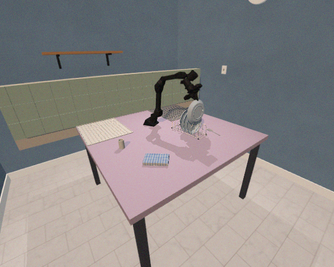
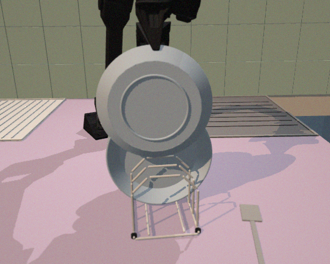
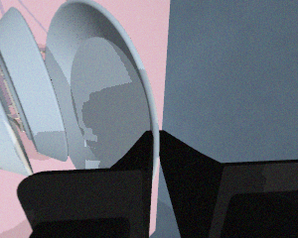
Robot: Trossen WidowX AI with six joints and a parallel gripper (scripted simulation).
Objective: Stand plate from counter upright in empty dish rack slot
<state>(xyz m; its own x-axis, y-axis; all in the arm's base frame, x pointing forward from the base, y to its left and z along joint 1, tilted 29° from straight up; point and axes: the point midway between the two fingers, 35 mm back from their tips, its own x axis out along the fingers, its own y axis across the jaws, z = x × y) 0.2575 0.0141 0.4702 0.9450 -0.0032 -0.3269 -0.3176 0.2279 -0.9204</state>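
Observation:
My gripper [image 1: 193, 98] [image 2: 155, 47] [image 3: 154, 136] is shut on the top rim of a grey plate [image 1: 196, 110] [image 2: 153, 99] [image 3: 109, 104]. The plate hangs upright above the front slots of the wooden dish rack [image 1: 201, 134] [image 2: 133, 204]. Other grey plates [image 1: 184, 120] [image 2: 159, 181] [image 3: 20, 84] stand in the rack's slots behind it. The rack stands on the pink table [image 1: 167, 172] [image 2: 45, 184].
A spatula [image 1: 210, 130] [image 2: 253, 224] lies right of the rack. A dark drain mat [image 1: 170, 112] [image 2: 259, 116] lies behind it, and a white mat [image 1: 103, 130] [image 2: 14, 116] lies at the left. A small cup [image 1: 121, 143] and a checked cloth [image 1: 156, 159] lie nearer the front.

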